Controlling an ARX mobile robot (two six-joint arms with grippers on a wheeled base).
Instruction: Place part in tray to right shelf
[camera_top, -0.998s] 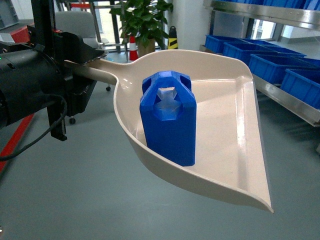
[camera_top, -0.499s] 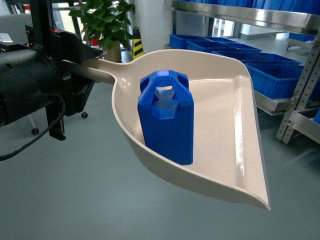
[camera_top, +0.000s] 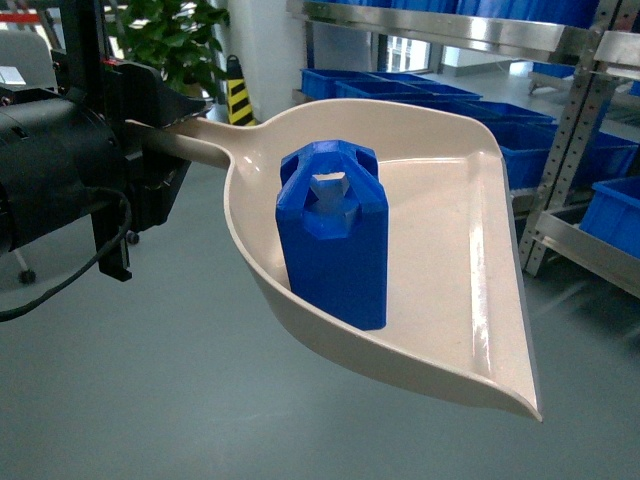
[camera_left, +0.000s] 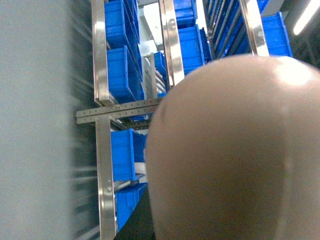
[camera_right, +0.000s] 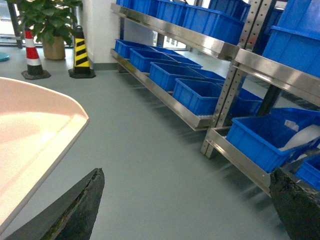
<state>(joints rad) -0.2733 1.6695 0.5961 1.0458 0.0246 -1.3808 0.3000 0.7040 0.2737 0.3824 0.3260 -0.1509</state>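
My tray (camera_top: 450, 230) is what carries the part (camera_top: 333, 237), which stands upright on the pan floor, close against the near curved wall. Below lies a grey floor (camera_top: 130, 390); on it stand a potted plant (camera_right: 47, 22), a red-and-white cone (camera_right: 33, 55) and a yellow-black striped post (camera_right: 81, 52). The right shelf (camera_right: 200, 45) stands on the same floor, its steel tiers bearing blue crates (camera_right: 197, 95).

A green potted plant (camera_top: 175, 40) stands at 11 o'clock in the head view, on the grey floor (camera_top: 150, 400). Just beside it, at its right, is a yellow-black striped cone (camera_top: 238, 95). In the right wrist view a red-white cone (camera_right: 33, 55) stands near the plant.
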